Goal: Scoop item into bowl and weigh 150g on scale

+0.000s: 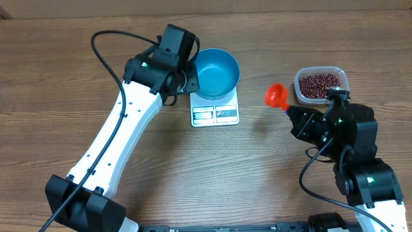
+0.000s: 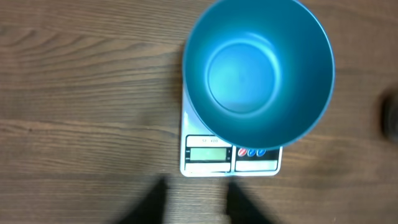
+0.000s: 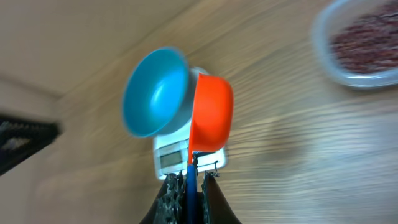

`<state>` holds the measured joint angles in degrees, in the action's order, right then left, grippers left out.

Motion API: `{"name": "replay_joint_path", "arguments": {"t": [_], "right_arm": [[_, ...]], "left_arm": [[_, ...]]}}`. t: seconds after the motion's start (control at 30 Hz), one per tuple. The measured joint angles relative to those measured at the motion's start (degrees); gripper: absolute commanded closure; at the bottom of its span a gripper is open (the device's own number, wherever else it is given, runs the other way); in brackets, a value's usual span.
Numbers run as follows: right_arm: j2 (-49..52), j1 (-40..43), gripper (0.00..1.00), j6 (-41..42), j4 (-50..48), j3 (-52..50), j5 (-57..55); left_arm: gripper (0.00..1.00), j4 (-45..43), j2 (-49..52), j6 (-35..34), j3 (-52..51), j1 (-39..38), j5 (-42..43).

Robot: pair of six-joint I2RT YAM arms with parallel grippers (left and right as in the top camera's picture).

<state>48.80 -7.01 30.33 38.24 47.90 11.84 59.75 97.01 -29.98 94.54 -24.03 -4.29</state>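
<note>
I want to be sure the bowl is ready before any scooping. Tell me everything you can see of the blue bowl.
The bowl is round, deep and plain blue, smooth with a soft sheen; I cannot tell its material. It stands upright and empty on the white scale, hiding most of the platform but not the display. The left gripper hovers close by, its fingers off the bowl. Nothing else touches it.

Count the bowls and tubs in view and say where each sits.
2: the blue bowl sits on the white scale; the clear tub of beans stands farther right. None looks hidden.
</note>
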Motion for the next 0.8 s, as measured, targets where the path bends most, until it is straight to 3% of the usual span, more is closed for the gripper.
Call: {"name": "replay_joint_path", "arguments": {"t": [0.23,0.53,0.8], "right_arm": [[-0.5,0.0,0.96,1.8,1.7,0.0,-7.6],[-0.5,0.0,0.96,2.4,1.9,0.0,-9.3],[-0.5,0.0,0.97,2.5,1.9,0.0,-9.3]], "left_arm": [[0.96,-0.8,0.0,1.6,0.0,-0.8,3.5],[0.96,-2.5,0.3,20.1,-1.2,-7.3,3.9],[0.96,-13.6,2.7,27.6,-11.7,-9.0,4.8]]}}
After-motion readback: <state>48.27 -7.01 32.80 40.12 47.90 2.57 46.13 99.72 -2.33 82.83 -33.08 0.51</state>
